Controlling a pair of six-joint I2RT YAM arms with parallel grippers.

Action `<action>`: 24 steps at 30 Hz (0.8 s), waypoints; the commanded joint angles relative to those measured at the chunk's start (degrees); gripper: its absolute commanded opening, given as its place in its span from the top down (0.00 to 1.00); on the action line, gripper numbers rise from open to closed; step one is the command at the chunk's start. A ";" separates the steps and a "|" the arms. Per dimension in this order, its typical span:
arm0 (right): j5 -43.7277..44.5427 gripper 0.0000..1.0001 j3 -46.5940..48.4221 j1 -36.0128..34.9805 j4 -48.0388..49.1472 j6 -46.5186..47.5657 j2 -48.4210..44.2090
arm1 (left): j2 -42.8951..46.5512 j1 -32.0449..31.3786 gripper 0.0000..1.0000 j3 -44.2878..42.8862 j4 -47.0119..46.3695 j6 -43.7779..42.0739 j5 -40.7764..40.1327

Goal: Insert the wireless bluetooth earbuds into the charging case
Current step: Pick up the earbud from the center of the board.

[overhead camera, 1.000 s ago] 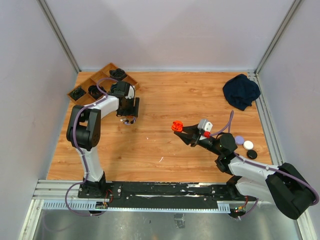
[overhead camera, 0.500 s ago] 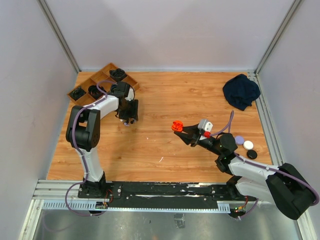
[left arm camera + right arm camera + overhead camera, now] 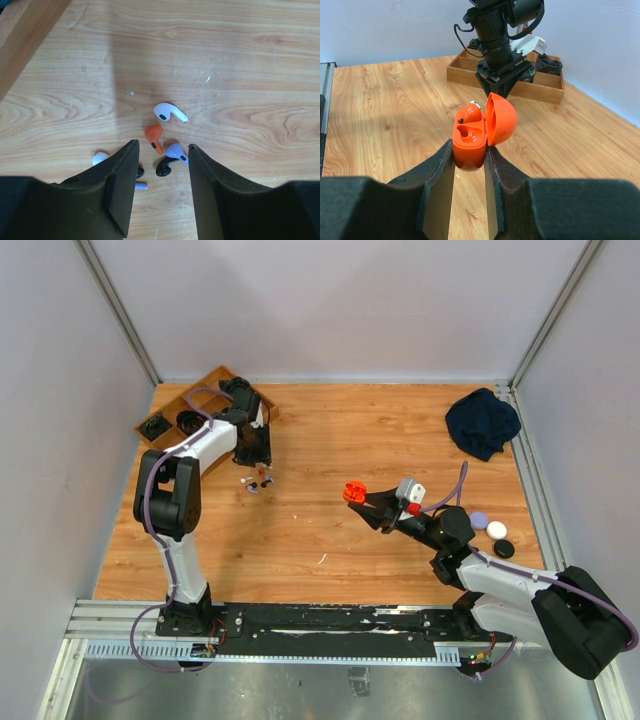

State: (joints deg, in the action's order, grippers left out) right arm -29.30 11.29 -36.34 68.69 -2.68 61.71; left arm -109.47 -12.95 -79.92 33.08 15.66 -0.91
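My left pincer (image 3: 162, 154) hangs open over the counter (image 3: 250, 50), with the loose earbuds (image 3: 161, 142) lying between and just ahead of its tips. My right pincer (image 3: 470, 149) clamps the open orange case (image 3: 482, 131), an orange earbud (image 3: 468, 113) seated inside.

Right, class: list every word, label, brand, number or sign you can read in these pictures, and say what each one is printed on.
No readable text in any view.
The orange charging case in the right gripper, the loose earbuds, the wooden tray and the round cases show no lettering.
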 commanded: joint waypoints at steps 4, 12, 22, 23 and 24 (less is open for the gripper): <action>0.82 0.92 -0.61 0.64 1.79 0.92 -0.52 | -3.39 0.06 0.57 -1.14 0.88 3.84 -2.56; 0.66 0.92 -0.52 0.71 1.71 0.82 -0.52 | -5.32 0.03 0.59 -1.70 0.76 4.27 -3.51; 0.56 0.92 -0.48 0.65 1.62 0.92 -0.71 | -6.11 0.00 0.66 -1.39 0.86 4.65 -3.95; 0.49 0.92 -0.48 0.66 1.63 0.84 -0.65 | -6.18 -0.05 0.66 -1.42 0.92 4.60 -4.07; 0.50 0.92 -0.47 0.65 1.63 0.83 -0.69 | -6.26 -0.08 0.66 -1.46 1.05 4.52 -4.16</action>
State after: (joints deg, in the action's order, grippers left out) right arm -29.26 11.29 -36.34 68.69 -2.68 61.71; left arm -114.41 -12.95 -80.68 33.56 19.66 -4.05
